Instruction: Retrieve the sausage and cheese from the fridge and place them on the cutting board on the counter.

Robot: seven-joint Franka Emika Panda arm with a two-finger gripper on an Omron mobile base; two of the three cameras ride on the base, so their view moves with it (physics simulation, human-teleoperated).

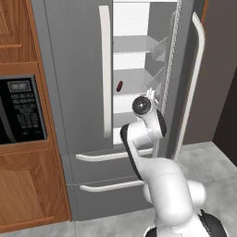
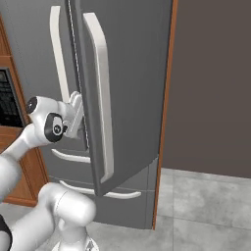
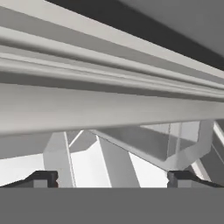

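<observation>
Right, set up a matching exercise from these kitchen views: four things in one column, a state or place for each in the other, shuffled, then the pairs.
Things:
1. sausage
2. fridge's right door
3. gripper
4. microwave

States or places:
A. set in the wooden cabinet left of the fridge
B. swung open
C. open, at the edge of the opened door
D. lying on a grey inner shelf

Pairs: 1-D, 2-B, 3-C, 4-A
</observation>
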